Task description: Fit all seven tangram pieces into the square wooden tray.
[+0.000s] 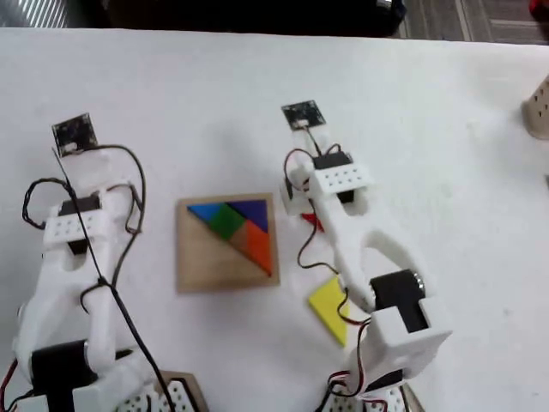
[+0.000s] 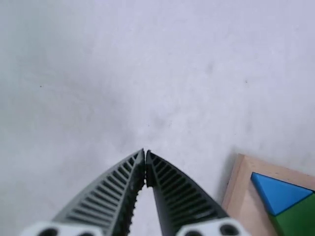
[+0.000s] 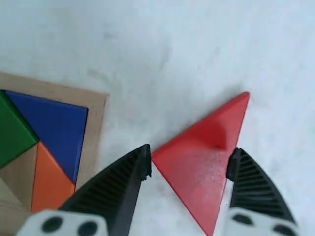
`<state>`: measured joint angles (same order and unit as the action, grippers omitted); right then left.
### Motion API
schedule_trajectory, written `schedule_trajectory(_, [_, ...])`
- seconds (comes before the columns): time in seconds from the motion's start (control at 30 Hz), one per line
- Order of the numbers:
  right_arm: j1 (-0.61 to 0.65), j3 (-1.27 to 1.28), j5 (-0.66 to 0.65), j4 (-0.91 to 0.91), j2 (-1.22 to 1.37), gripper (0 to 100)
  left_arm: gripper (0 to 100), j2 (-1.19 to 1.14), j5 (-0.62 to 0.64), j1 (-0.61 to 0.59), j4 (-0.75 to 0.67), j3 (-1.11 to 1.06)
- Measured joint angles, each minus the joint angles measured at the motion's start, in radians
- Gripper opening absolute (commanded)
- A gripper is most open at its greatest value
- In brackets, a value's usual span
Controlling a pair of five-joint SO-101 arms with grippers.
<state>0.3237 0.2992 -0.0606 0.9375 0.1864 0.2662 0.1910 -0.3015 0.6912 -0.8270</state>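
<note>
The square wooden tray [image 1: 206, 257] lies between my two arms and holds light blue [image 1: 204, 212], green [image 1: 227, 221], dark blue [image 1: 252, 211] and orange [image 1: 258, 245] pieces along its far and right sides. A red triangle [image 3: 204, 152] lies flat on the table just right of the tray [image 3: 96, 105]. My right gripper [image 3: 189, 162] is open and straddles it, one finger at each side. A yellow piece [image 1: 328, 307] lies on the table beside the right arm. My left gripper [image 2: 145, 155] is shut over bare table, left of the tray corner [image 2: 240, 189].
The white table stretches far beyond both arms to its back edge. A beige perforated object [image 1: 538, 107] stands at the far right. Loose cables hang along both arms, and a small wooden block [image 1: 184, 388] sits by the left arm's base.
</note>
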Motion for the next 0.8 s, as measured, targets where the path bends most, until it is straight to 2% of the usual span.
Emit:
schedule_trajectory(0.43, [0.003, -0.040, 0.038, 0.028, 0.081, 25.2, 3, 0.000, -0.044, 0.000, 0.000, -0.002])
schedule_trajectory(0.6, [-0.002, -0.091, 0.048, 0.057, 0.121, 31.9, 3, 0.000, -0.044, 0.000, 0.000, -0.002])
schedule_trajectory(0.8, [-0.003, -0.097, 0.048, 0.069, 0.138, 29.9, 3, 0.000, -0.044, 0.000, 0.000, -0.002])
